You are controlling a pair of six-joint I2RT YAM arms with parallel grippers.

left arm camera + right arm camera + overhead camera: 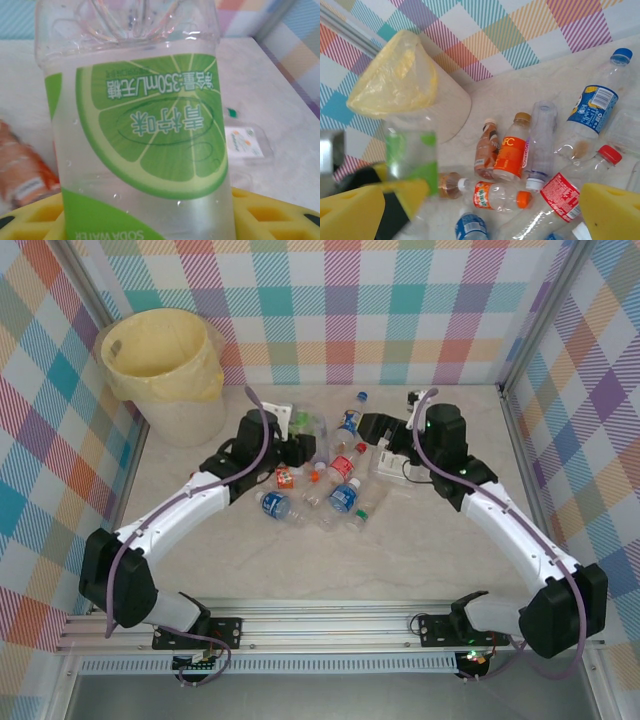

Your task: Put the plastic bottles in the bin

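Bottles: a loose pile of bottles [335,488] at the middle of the table, mostly on their sides, touching or just beside one another.
Green-label bottle: the green-label bottle [145,135] is at the pile's upper left edge, roughly upright in the right wrist view [411,150].
Bin: the bin [185,415] stands at the upper left, tucked into the corner, well apart from the pile.
Open room: bare table [330,570] across the lower middle between the arms, and at the right.
Edges: checked walls [400,310] on three sides; a metal rail [330,625] along the bottom.
Left gripper: the left gripper [298,443] is clamped on the green-label bottle, with a yellow pad [260,212] against its side.
Right gripper: the right gripper [480,215] is spread wide with nothing between its jaws, over the pile's upper right.
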